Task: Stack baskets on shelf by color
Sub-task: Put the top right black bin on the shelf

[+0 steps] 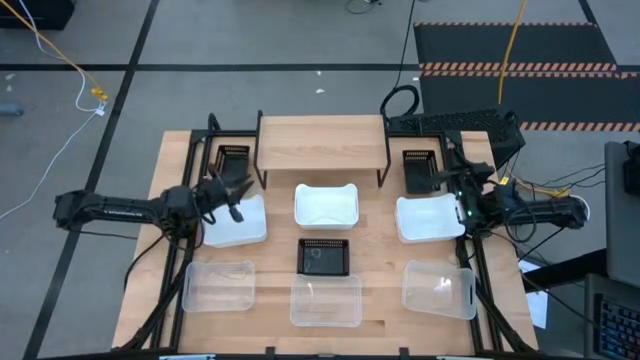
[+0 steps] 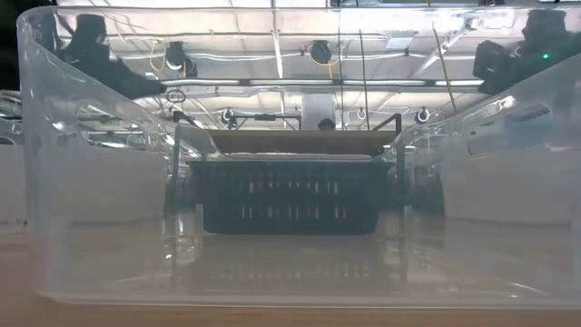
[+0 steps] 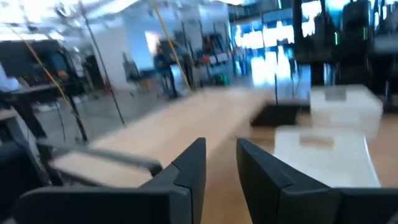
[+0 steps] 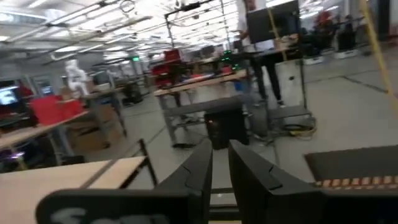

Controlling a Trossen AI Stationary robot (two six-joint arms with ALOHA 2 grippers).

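Observation:
The light-wood shelf stands at the table's far middle. Three white baskets sit in a row before it. Black baskets sit at the far left, the far right and the middle. Three clear baskets line the near edge. My left gripper hovers over the left white basket's far edge, slightly open and empty. My right gripper hovers over the right white basket's far right corner, barely open and empty.
The middle clear basket stands right before the low camera, with the black basket and the shelf seen through it. Black arm frames run along the table's left and right edges. Bare wood lies between the rows.

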